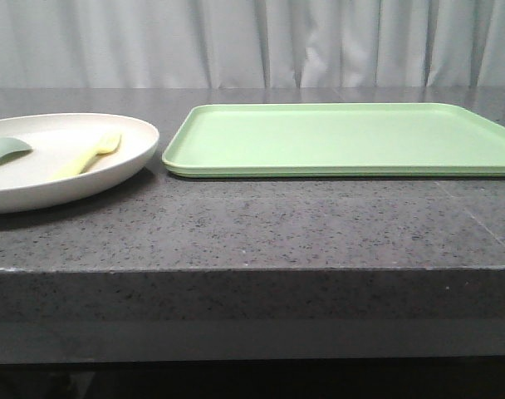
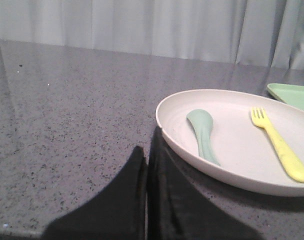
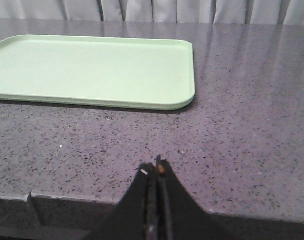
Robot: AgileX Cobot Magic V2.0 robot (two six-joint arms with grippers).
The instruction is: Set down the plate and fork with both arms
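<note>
Front view: the plate [image 1: 66, 162] sits at the bench's [image 1: 261, 233] left, just beside the tray [image 1: 344, 137]; lifted unevenly, it could shed the loose fork [image 1: 90, 155] and spoon [image 1: 3, 151].

Left wrist view: the left pincer [image 2: 146, 165] is clenched, empty, its tip at the plate's rim.

Right wrist view: the right pincer [image 3: 154, 172] is clenched, empty, near the tray, with plate and fork out of sight.

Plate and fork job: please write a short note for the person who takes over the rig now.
Left gripper: shut, empty, beside the plate's near rim.
Right gripper: shut, empty, over bare counter in front of the green tray.
The plate sits on the counter left of the tray, with the fork and a grey-green spoon lying in it.
Done: nothing moved onto the tray.
Left: everything, probably plate and fork to the tray.
</note>
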